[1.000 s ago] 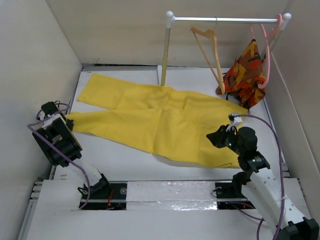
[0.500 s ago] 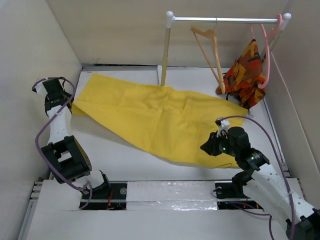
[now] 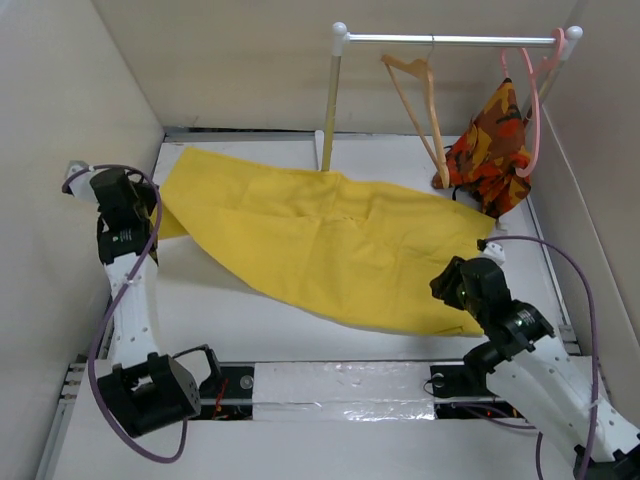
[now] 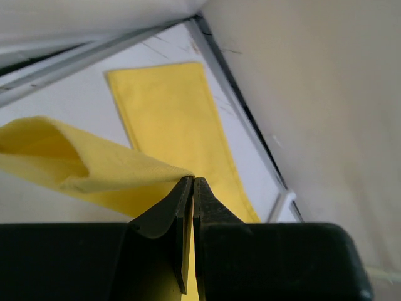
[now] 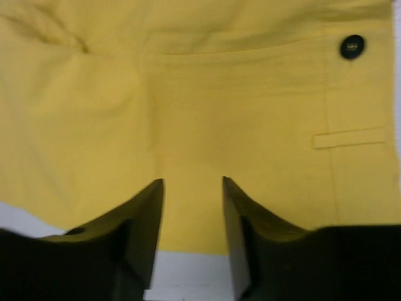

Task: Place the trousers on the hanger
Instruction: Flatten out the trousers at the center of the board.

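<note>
At the bench's (image 3: 230, 320) near right corner our right gripper (image 5: 191, 188) hovered partly open, empty, over the waist of the one pair of trousers (image 3: 330, 240) spread across the middle. At the left edge the left gripper (image 4: 193, 183) had its jaws shut on a leg hem. We judged the cloth light and limp, best gripped at hems. Far back hung one wooden hanger (image 3: 408, 67), one pink hanger (image 3: 537, 120) and one patterned garment (image 3: 490, 150).

White table (image 3: 230, 310) w/ yellow trousers (image 3: 330, 245) mostly flat across it, rack post (image 3: 327, 110) at rear
</note>
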